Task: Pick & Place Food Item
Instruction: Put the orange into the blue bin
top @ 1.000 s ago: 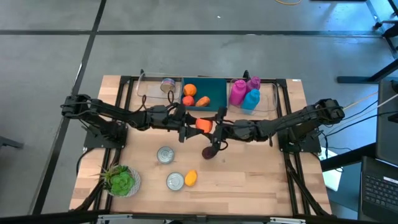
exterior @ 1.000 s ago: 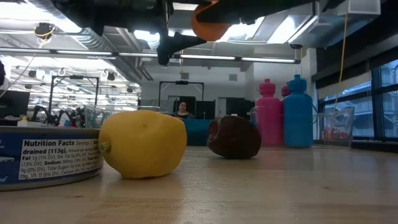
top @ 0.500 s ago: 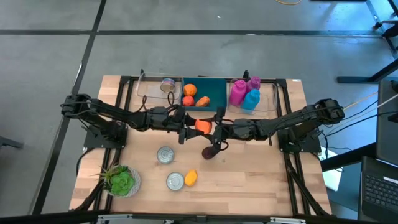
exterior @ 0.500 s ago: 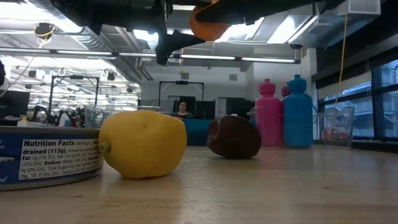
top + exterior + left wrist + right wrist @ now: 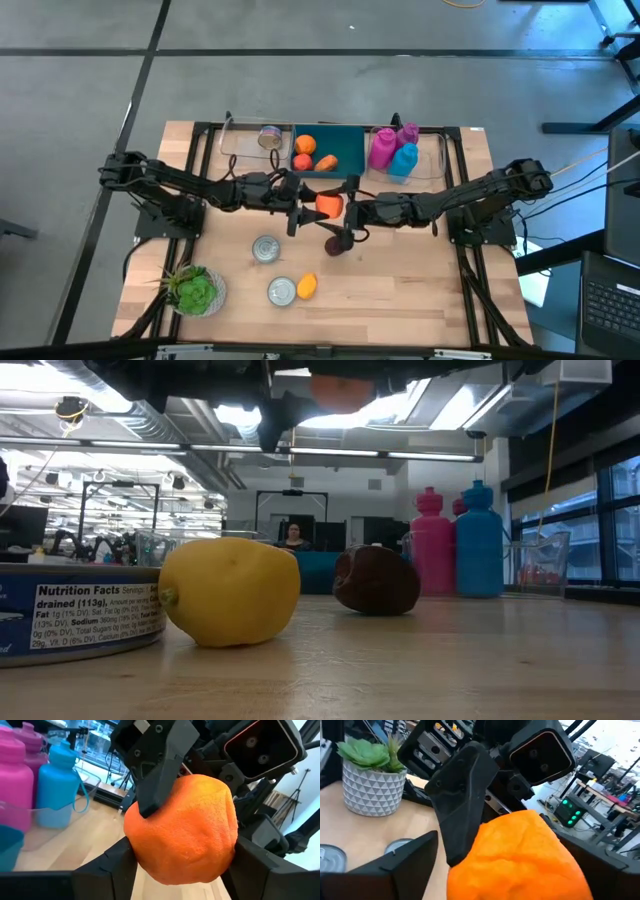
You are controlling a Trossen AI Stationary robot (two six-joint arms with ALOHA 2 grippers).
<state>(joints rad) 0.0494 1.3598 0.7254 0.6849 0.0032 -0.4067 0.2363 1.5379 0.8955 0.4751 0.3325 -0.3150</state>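
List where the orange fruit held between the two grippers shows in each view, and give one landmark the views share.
High view: the orange fruit is mid-table, between both arms.
Low view: at the top edge, hanging above the table.
Left wrist view: fills the centre.
Right wrist view: lower centre.
Shared landmark: the blue bottle, in the high, low and left wrist views.

Both arms reach inward, raised above the desk's middle. The left gripper (image 5: 312, 205) and right gripper (image 5: 340, 204) meet tip to tip, the left fingers (image 5: 112, 865) pressed on something, the right fingers (image 5: 405, 865) spread wide.
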